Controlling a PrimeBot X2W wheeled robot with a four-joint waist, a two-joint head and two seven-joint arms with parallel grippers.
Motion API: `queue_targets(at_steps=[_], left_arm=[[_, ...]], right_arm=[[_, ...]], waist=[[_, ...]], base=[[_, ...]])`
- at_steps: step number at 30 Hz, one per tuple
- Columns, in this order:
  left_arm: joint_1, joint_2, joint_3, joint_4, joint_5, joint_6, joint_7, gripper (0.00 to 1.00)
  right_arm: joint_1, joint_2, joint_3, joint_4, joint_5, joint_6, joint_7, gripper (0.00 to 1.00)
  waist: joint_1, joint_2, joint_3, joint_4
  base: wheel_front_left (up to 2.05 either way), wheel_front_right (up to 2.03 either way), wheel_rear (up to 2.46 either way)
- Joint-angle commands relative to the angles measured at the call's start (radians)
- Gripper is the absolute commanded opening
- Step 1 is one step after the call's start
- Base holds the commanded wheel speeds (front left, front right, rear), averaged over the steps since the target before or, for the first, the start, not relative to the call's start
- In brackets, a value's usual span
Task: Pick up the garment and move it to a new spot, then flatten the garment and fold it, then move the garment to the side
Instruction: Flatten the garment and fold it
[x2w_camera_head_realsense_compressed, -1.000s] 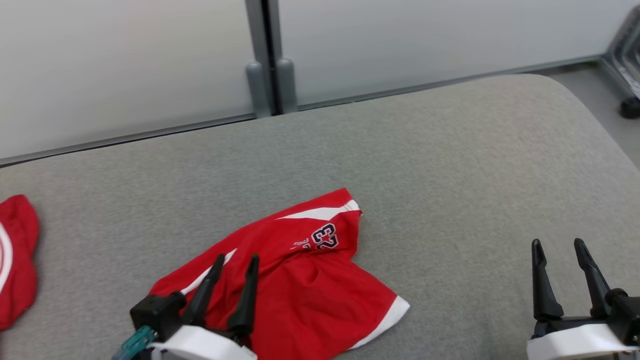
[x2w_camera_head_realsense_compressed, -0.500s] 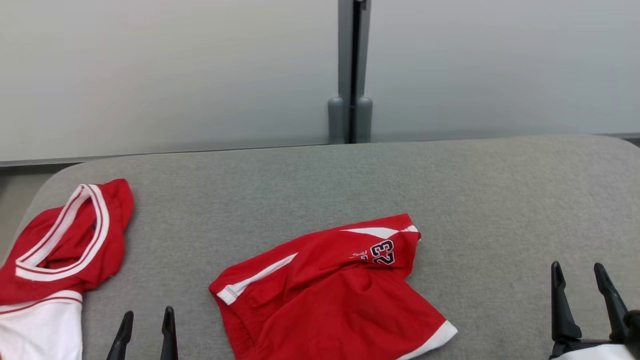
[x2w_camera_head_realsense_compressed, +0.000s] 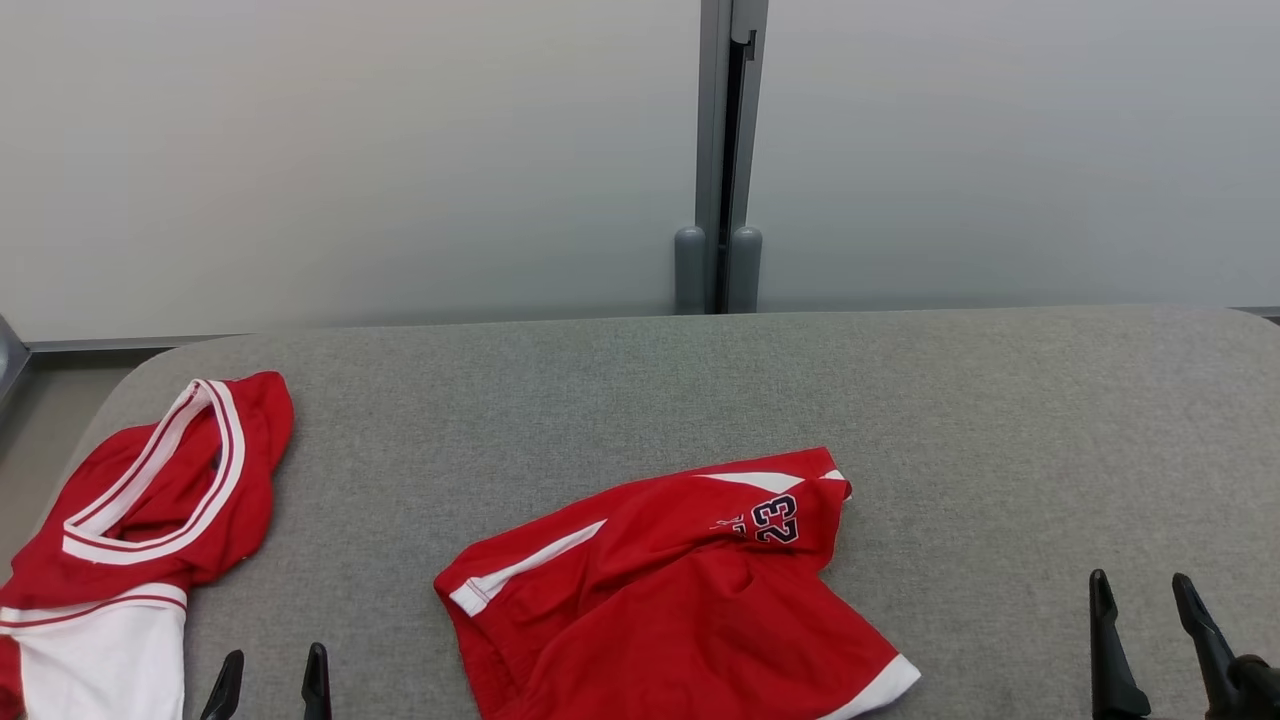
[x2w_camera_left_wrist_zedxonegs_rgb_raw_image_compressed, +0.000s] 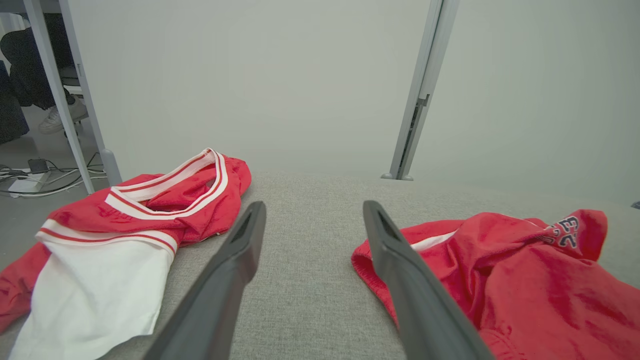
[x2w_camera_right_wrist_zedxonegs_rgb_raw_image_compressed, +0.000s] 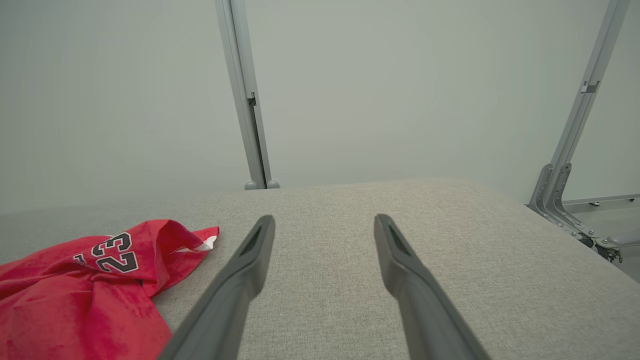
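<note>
A crumpled red garment (x2w_camera_head_realsense_compressed: 680, 600), shorts with white trim and the number 23, lies at the front middle of the grey padded table (x2w_camera_head_realsense_compressed: 1000, 420). The left wrist view has these shorts (x2w_camera_left_wrist_zedxonegs_rgb_raw_image_compressed: 525, 280) at the right, and the right wrist view has them (x2w_camera_right_wrist_zedxonegs_rgb_raw_image_compressed: 75, 295) at the lower left. My left gripper (x2w_camera_head_realsense_compressed: 275, 665) is open and empty, low over the table, left of the shorts (x2w_camera_left_wrist_zedxonegs_rgb_raw_image_compressed: 314, 207). Far to their right, my right gripper (x2w_camera_head_realsense_compressed: 1140, 590) is also open and empty, above bare cloth (x2w_camera_right_wrist_zedxonegs_rgb_raw_image_compressed: 324, 220).
A red and white jersey (x2w_camera_head_realsense_compressed: 150, 500) lies bunched at the table's left end (x2w_camera_left_wrist_zedxonegs_rgb_raw_image_compressed: 150, 210). Pale wall panels with a grey post (x2w_camera_head_realsense_compressed: 722, 150) close the far side. A metal frame (x2w_camera_right_wrist_zedxonegs_rgb_raw_image_compressed: 565, 190) stands off the right end. Cables and a person's shoe (x2w_camera_left_wrist_zedxonegs_rgb_raw_image_compressed: 55, 117) are on the floor at the left.
The head camera has swung, bringing the jersey and the table's left end into view. My left gripper, earlier over the shorts' left part, now stands to their left. Both grippers stay open.
</note>
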Motion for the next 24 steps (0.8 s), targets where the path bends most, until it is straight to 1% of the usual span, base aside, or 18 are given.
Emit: queue_targets(at_steps=[1, 8, 10, 12, 14, 16, 18, 20, 24], left_arm=[[-0.003, 0.001, 0.008, -0.001, 0.011, -0.007, 0.0, 1.0], [-0.006, -0.002, 0.006, 0.014, 0.023, -0.019, 0.0, 1.0], [0.022, -0.003, -0.022, 0.076, -0.002, -0.021, 0.0, 1.0], [0.021, 0.003, -0.066, 0.131, 0.009, -0.026, 0.009, 1.0], [0.004, 0.018, -0.099, 0.155, -0.014, -0.03, 0.05, 1.0], [0.007, 0.047, -0.164, 0.161, -0.025, -0.034, 0.128, 1.0], [0.011, 0.08, -0.234, 0.137, -0.059, -0.035, 0.202, 1.0], [0.011, 0.116, -0.272, 0.118, -0.106, -0.033, 0.246, 1.0], [0.005, 0.144, -0.33, 0.084, -0.157, -0.034, 0.278, 1.0]], right_arm=[[0.003, -0.006, 0.006, 0.006, 0.003, 0.0, -0.005, 1.0], [-0.01, -0.006, 0.022, 0.009, 0.004, 0.0, -0.005, 1.0], [-0.017, -0.006, 0.034, 0.005, 0.002, 0.0, -0.005, 1.0], [-0.017, -0.011, 0.085, 0.025, 0.014, 0.0, -0.005, 1.0], [-0.025, -0.049, 0.169, 0.063, 0.036, 0.0, -0.005, 1.0], [-0.041, -0.101, 0.259, 0.112, 0.066, -0.001, -0.005, 1.0], [-0.06, -0.146, 0.349, 0.148, 0.097, 0.0, 0.009, 1.0], [-0.079, -0.186, 0.407, 0.171, 0.127, 0.0, 0.027, 1.0], [-0.099, -0.231, 0.48, 0.201, 0.169, 0.0, 0.039, 1.0]], waist=[[0.0, 0.0, -0.002, -0.005], [0.0, 0.0, 0.0, -0.015], [0.0, 0.0, 0.001, -0.019], [0.0, 0.0, 0.003, -0.022], [0.0, 0.0, 0.007, -0.022], [0.0, 0.0, 0.011, -0.021], [0.0, 0.0, 0.019, -0.022], [0.0, 0.0, 0.03, -0.022], [0.0, 0.0, 0.056, -0.024]], base=[[0.0, 0.0, 0.0], [0.0, 0.0, 0.0], [0.0, 0.0, 0.0], [0.0, 0.0, 0.0], [0.0, 0.0, 0.0], [0.0, 0.0, 0.0], [0.0, 0.0, 0.0], [0.0, 0.0, 0.0], [0.0, 0.0, 0.0]])
